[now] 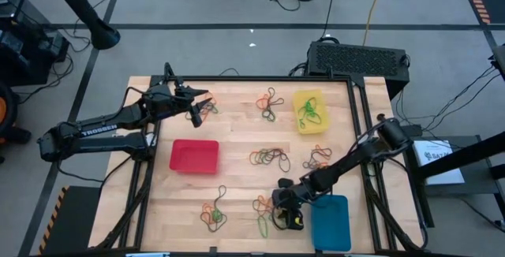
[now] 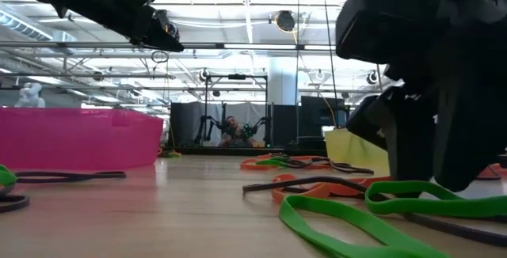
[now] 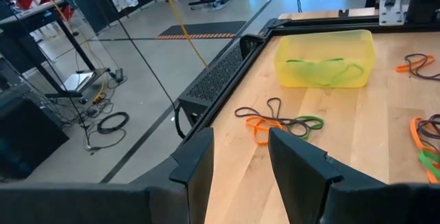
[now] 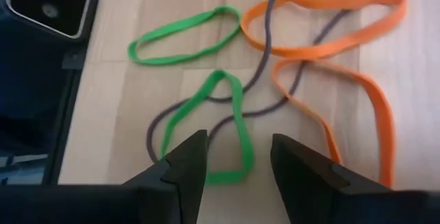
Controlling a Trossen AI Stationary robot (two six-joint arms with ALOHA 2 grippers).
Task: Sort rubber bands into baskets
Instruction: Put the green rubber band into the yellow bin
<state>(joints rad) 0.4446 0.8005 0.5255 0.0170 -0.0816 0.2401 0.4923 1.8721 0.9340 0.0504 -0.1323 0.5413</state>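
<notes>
Wooden table (image 1: 237,143), tangled tricolour rubber bands (image 4: 275,66)

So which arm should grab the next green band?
The right one, I think. Its claw is open and hangs right over a green band near the blue basket. The left claw, also open, is up by the far-left corner, away from that pile.

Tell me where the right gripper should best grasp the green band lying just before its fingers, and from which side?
Probably from straight above, at the near end of the green band. That end lies flat on bare wood between the open fingers of the right gripper, while its far end crosses the dark band.
</notes>
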